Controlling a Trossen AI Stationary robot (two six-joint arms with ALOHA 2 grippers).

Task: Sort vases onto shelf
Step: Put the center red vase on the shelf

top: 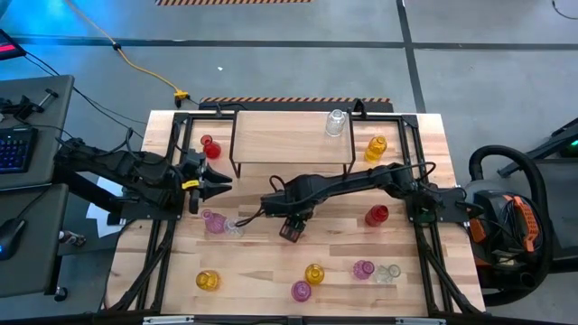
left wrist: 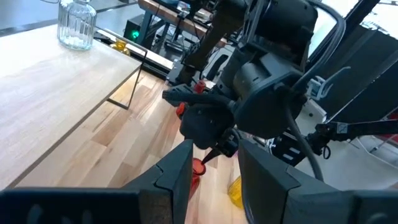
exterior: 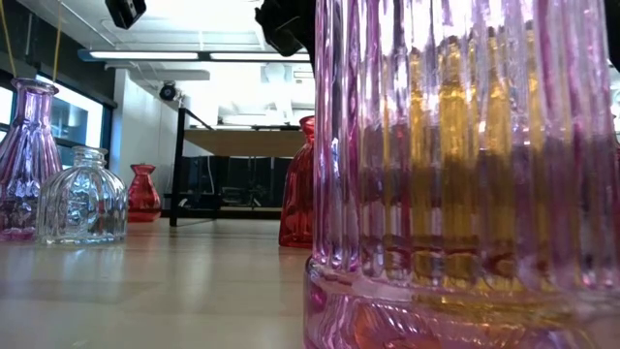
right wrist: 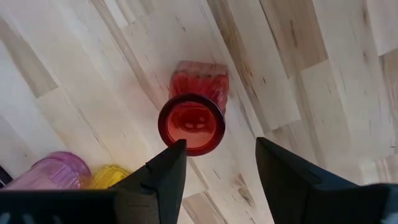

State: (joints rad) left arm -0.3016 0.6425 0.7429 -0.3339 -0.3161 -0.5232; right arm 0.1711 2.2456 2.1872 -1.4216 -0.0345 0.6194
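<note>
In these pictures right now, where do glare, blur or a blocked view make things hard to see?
Low view: a pink vase right at the lens fills the right half, blocking the table behind it. Left wrist view: the left gripper's fingers block part of the view. High view: evenly lit; the clear vase on the shelf looks faint.

Two dark, near-black jointed arms, built of rounded housings and slim links, with black cables looped along the right arm (top: 361, 185) and around its base. Yellow marking on the left arm (top: 117, 176) just behind its gripper. Fingers (right wrist: 158, 180) matte black, flat and angular, broad at the root and tapering to blunt tips; bulky rounded black wrist housing (left wrist: 273, 68) with thin cables trailing below.
</note>
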